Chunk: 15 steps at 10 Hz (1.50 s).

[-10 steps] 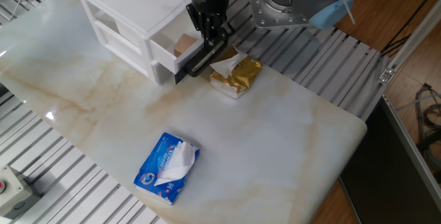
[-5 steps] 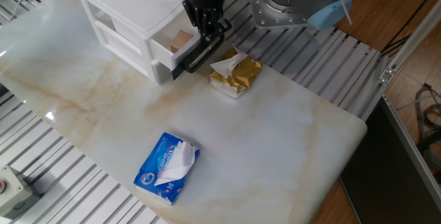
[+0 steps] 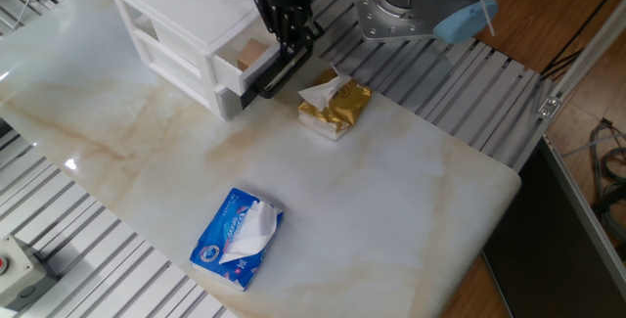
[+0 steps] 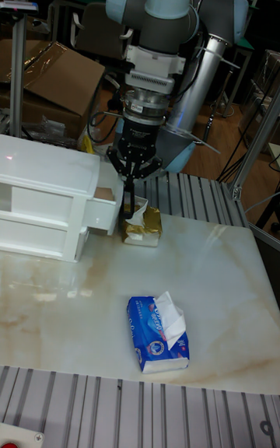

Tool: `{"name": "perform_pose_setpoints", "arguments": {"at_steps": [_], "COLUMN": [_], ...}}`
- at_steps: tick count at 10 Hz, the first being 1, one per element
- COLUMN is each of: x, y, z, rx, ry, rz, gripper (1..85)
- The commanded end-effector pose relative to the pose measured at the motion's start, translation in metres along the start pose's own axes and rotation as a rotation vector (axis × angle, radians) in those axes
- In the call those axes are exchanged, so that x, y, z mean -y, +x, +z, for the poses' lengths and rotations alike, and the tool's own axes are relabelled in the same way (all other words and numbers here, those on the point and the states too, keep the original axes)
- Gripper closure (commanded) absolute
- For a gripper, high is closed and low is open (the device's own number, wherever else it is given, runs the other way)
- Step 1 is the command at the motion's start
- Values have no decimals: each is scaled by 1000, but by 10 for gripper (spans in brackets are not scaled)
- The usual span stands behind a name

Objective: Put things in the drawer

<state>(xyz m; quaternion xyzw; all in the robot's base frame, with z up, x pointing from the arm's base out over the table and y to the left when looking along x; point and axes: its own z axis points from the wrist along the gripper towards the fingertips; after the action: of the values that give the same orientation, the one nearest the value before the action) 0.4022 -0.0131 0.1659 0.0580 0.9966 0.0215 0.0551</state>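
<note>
We are pressing the closed gripper against the drawer front with the cube lying inside the part-open drawer, risking fingertips slipping off the front or shoving the whole cabinet.

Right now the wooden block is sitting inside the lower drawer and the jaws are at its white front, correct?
Not quite: the wooden block sits in the upper drawer, the one pulled out, as the fixed view shows. The gripper is at its white front.
</note>
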Motion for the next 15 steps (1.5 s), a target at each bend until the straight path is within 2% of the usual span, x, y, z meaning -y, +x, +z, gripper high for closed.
{"name": "perform_pose_setpoints", "arguments": {"at_steps": [1,3,9,15], "x": [8,12,39,55], "y": [0,1,3,2], "z": [-3,-6,-12,-9], "rx": [6,4,4,15], "ry": [-16,-17,-34,-21], "rz": [-10,-11,-46,-78], "gripper": [847,847,847,847]}}
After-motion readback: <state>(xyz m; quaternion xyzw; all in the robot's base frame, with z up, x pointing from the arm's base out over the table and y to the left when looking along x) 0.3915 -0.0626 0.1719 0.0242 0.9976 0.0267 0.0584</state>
